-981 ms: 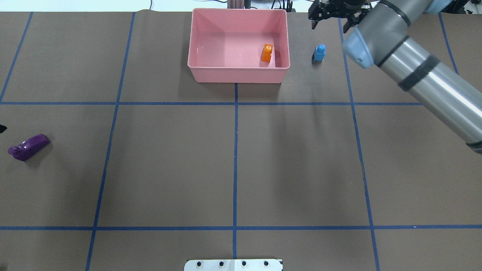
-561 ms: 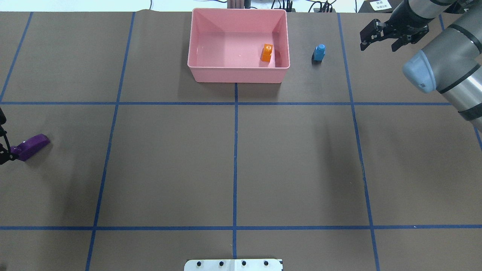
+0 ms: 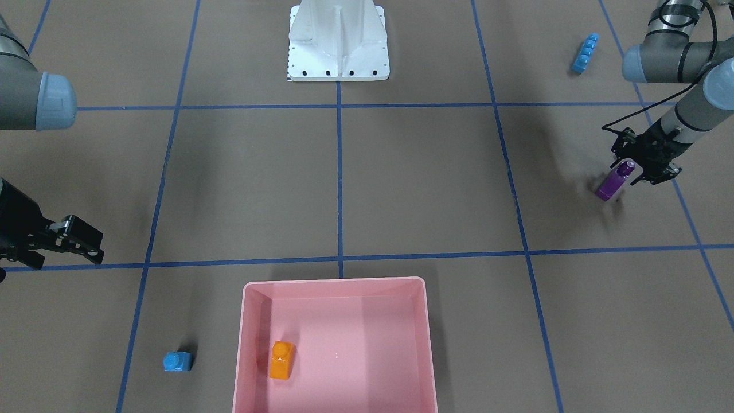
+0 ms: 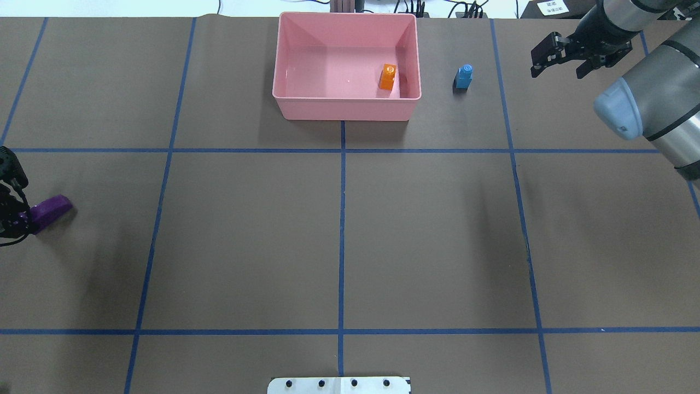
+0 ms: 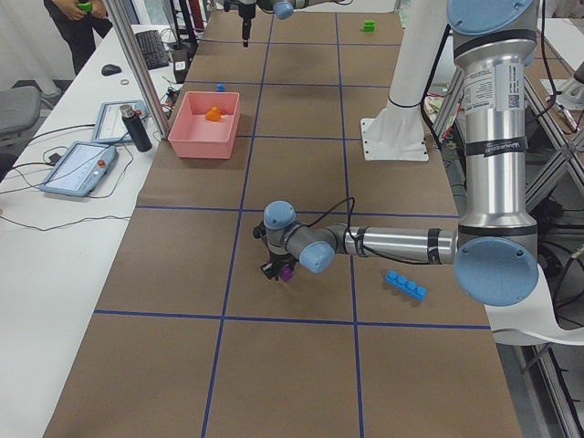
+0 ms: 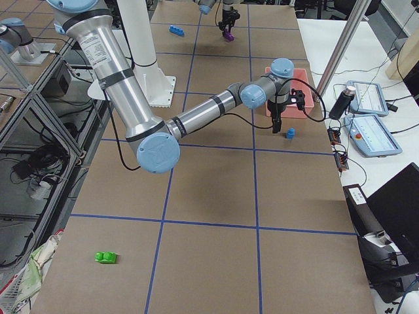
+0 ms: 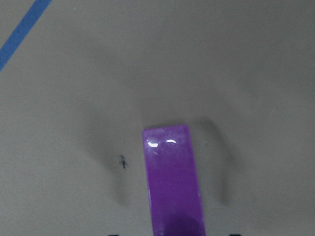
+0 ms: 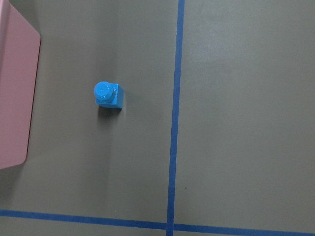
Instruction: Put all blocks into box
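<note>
The pink box (image 4: 347, 102) stands at the far middle of the table, with the orange block (image 4: 388, 76) inside near its right wall. The tiny blue block (image 4: 464, 76) sits just right of the box, also in the right wrist view (image 8: 108, 94). My right gripper (image 4: 560, 64) hovers open and empty, right of that block. My left gripper (image 3: 633, 169) is open and straddles the near end of the purple block (image 3: 612, 183), which lies on the table (image 7: 173, 182). The long blue block (image 3: 585, 53) lies near the robot's left side. The green block (image 6: 105, 257) lies far off on the right.
The white robot base (image 3: 338, 40) stands at the table's near middle edge. Blue tape lines divide the brown table into squares. A side bench with tablets (image 5: 78, 169) and a person (image 5: 78, 18) is beyond the box.
My right gripper swung away from just beyond the tiny blue block to the right of it. My left gripper came in from the left edge over the purple block's end.
</note>
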Controlling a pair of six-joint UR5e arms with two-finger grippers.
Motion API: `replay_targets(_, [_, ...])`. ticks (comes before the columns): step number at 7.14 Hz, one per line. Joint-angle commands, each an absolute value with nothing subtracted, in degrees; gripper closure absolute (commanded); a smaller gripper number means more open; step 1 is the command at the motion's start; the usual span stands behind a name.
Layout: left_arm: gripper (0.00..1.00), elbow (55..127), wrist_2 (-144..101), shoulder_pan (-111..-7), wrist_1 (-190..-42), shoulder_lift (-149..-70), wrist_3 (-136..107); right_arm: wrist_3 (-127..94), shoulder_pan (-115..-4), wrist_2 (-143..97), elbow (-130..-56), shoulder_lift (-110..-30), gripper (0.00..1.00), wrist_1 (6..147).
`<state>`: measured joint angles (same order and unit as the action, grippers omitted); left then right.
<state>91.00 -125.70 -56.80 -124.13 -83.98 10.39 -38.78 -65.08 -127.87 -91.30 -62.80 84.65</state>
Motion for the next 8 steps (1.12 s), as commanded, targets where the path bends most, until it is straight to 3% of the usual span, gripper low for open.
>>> replay_targets(1, [1.00,91.2,-126.4,-56.9,-124.0,-83.8,10.1,-38.8,-65.0,-127.5,-91.2,-62.8,0.01,84.5])
replay_targets(3, [1.00,93.0,-126.6,-59.3,-124.3,-84.7,-1.9,-38.8,-65.0,-127.3,-90.5,-62.8,0.01,84.2])
replay_targets(5, [1.00,95.0,-127.7,-60.2,-123.5,-91.8,-28.4,-38.7,-65.0,-127.2,-89.0,-62.8,0.01,83.9])
replay_targets(8, [1.00,91.5,-127.4,-59.9,-98.3,-119.1,-42.7,-38.9,-64.6,-127.1,-85.3,-62.1,0.01,80.4])
